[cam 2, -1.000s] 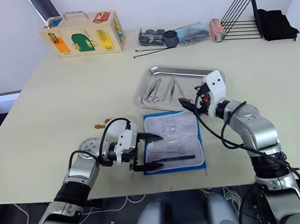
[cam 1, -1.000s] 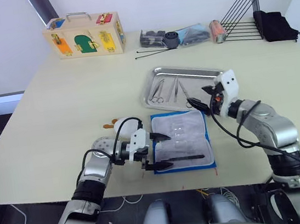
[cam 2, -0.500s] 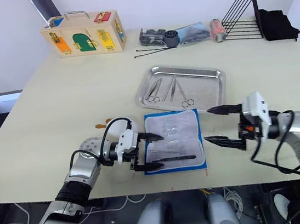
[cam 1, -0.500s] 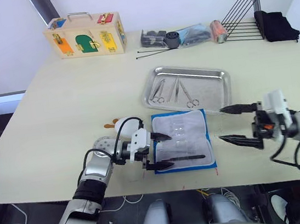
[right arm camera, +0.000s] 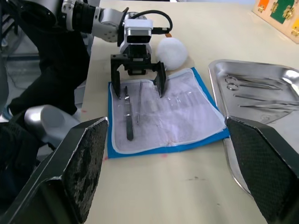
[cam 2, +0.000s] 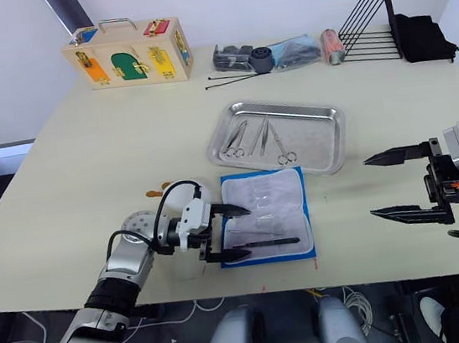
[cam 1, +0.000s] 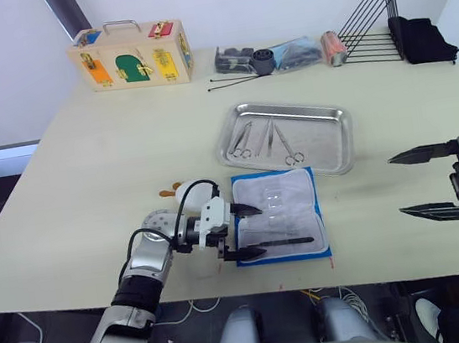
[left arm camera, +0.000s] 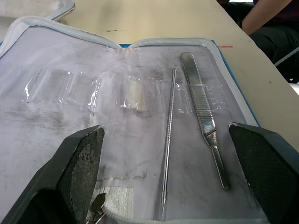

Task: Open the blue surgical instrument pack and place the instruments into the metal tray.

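Observation:
The blue surgical instrument pack [cam 1: 281,226] lies unfolded near the table's front edge, pale lining up. A steel scalpel handle [left arm camera: 204,121] and a thin probe [left arm camera: 168,140] rest on the lining at the pack's near end. My left gripper [cam 1: 261,230] is open at the pack's left edge, one finger on either side of those two instruments and gripping nothing. Just behind the pack, the metal tray [cam 1: 331,143] holds several instruments [cam 1: 263,137]. My right gripper [cam 1: 396,186] hangs open and empty over bare table, to the right of pack and tray.
A white round pouch [cam 1: 189,195] sits by my left wrist. Along the back edge stand a wooden latch box [cam 1: 130,56], small clutter [cam 1: 269,54], thin black rods [cam 1: 239,80], a black wire rack [cam 1: 367,26] and a black cloth [cam 1: 424,40].
My right gripper has drawn back from the tray's near edge, going far right and toward the table's front, open. The left gripper and the pack have stayed put.

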